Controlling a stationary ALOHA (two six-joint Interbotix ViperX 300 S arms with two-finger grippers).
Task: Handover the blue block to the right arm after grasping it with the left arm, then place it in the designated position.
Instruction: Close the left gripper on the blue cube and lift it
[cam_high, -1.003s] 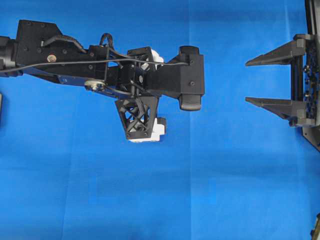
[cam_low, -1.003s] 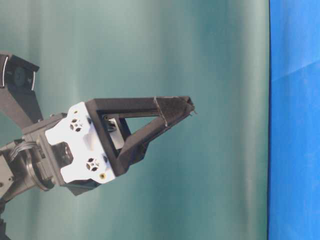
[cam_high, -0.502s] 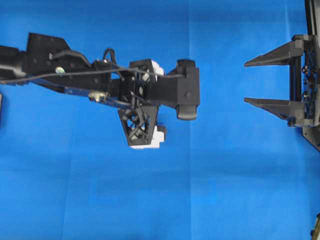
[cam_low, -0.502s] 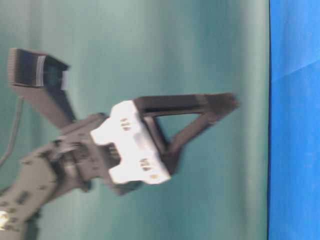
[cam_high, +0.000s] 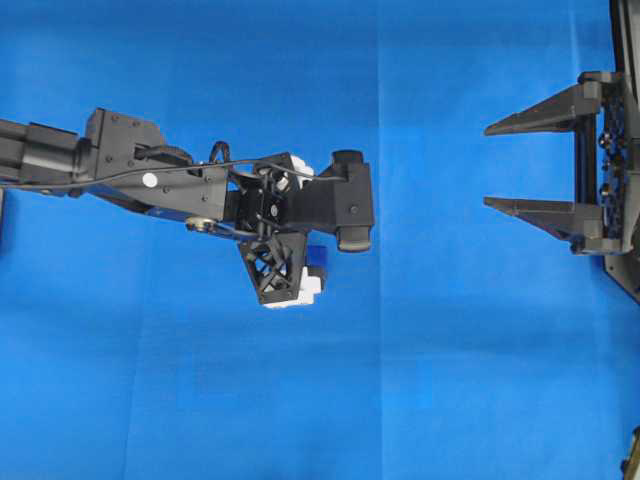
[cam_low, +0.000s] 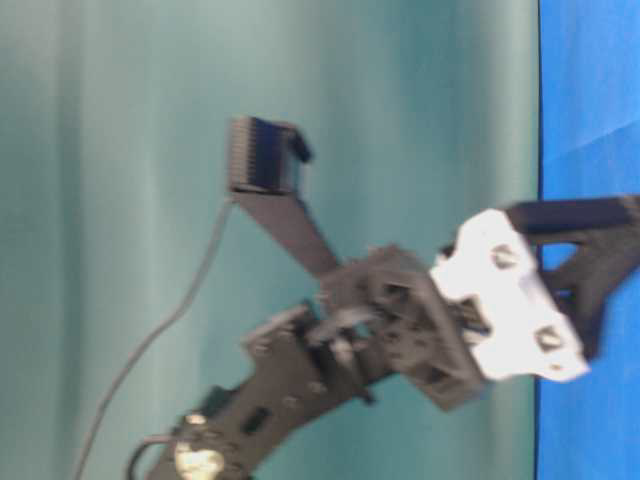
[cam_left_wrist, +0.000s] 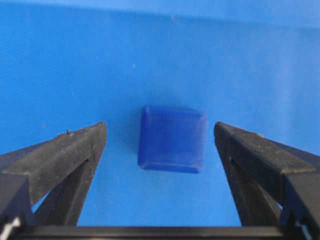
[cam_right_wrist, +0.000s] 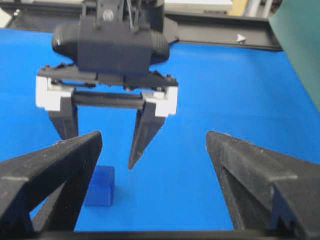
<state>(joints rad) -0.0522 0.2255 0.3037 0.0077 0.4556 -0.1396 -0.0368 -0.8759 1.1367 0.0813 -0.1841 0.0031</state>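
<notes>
Overhead, the left tool (cam_high: 300, 262), spread wide, hides most of the blue block (cam_left_wrist: 172, 139).

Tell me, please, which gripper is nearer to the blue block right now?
The left. The left gripper hangs open just above the blue block, a finger on either side. The right gripper waits open, well off across the cloth.

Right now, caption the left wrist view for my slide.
Open left gripper straddles the blue block on blue cloth.
</notes>
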